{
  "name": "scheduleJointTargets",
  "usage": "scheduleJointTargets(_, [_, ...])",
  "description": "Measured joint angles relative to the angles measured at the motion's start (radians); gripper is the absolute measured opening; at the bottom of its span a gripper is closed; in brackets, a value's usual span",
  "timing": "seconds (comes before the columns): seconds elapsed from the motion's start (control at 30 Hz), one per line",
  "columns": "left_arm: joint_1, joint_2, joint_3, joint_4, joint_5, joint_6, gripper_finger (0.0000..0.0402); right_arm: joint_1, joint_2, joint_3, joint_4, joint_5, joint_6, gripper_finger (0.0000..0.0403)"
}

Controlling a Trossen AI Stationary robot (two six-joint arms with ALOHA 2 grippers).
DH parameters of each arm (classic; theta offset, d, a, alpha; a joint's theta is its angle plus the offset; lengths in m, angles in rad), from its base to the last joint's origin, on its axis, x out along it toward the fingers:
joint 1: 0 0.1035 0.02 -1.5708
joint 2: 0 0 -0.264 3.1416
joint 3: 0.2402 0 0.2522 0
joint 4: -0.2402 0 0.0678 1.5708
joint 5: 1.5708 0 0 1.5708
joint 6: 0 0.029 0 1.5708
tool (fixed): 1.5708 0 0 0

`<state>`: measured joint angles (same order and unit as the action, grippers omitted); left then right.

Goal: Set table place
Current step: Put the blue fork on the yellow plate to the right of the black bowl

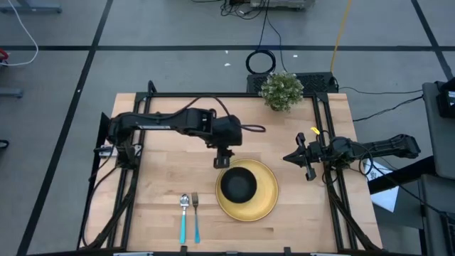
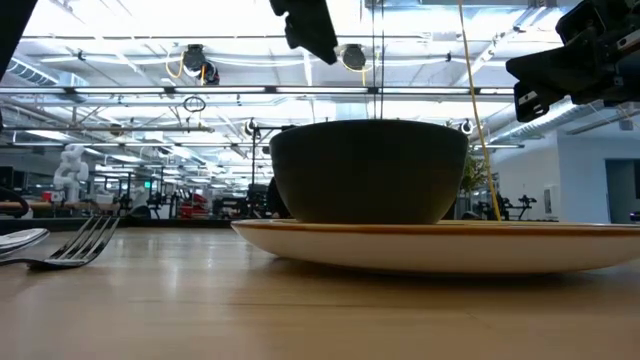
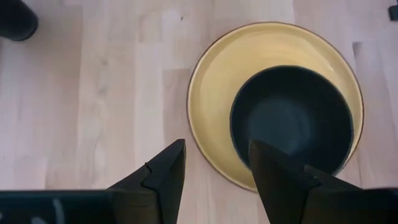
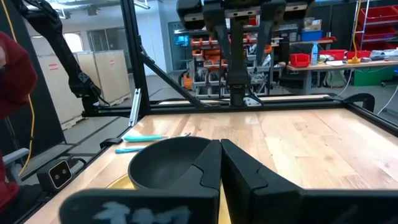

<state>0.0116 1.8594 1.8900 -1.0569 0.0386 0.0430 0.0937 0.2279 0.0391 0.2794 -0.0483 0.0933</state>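
A black bowl point(image 1: 238, 183) stands left of centre on a round yellow plate point(image 1: 267, 198), which lies flat on the wooden table point(image 1: 163, 163) near its front edge. Left of the plate, a spoon point(image 1: 184, 213) and a fork point(image 1: 195, 212) with turquoise handles lie side by side. My left gripper point(image 1: 221, 163) hangs open in the air over the plate's far-left rim; in the left wrist view its fingers point(image 3: 168, 171) have nothing between them, above the plate point(image 3: 214, 87) and bowl point(image 3: 292, 118). My right gripper point(image 1: 302, 158) waits shut by the right rail.
A small green potted plant point(image 1: 282, 90) stands at the table's far edge. Black frame rails point(image 1: 323, 142) run along the table's sides and back. A person's red sleeve point(image 4: 12, 68) shows beyond the table in the right wrist view. Bare wood lies left of and behind the plate.
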Motion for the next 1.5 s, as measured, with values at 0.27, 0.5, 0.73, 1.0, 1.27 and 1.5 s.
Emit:
scheduleJointTargets(0.27, [0.0,0.013,0.0,0.004,-0.014,0.004,0.0182,0.0,0.0,0.0,0.0,0.0,0.0,0.0])
scheduleJointTargets(0.5, [0.001,0.013,0.0,-0.02,-0.053,0.006,0.0176,0.0,0.0,0.0,0.0,0.0,0.0,0.0])
scheduleJointTargets(0.73, [0.001,-0.024,0.0,-0.178,-0.071,-0.027,0.0025,0.0,0.0,0.0,0.0,0.0,0.005,0.0])
scheduleJointTargets(1.0, [-0.047,-0.139,-0.001,-0.105,-0.135,-0.065,0.0004,0.0,0.0,0.0,-0.001,-0.004,0.018,0.0])
scheduleJointTargets(1.27, [-0.071,-0.228,-0.018,-0.087,-0.214,-0.091,0.0002,0.0,0.0,0.0,-0.001,-0.004,0.019,0.0])
scheduleJointTargets(1.5, [-0.094,-0.393,-0.271,0.063,-0.259,-0.178,0.0001,0.0,0.0,0.0,-0.001,-0.005,0.019,0.0])
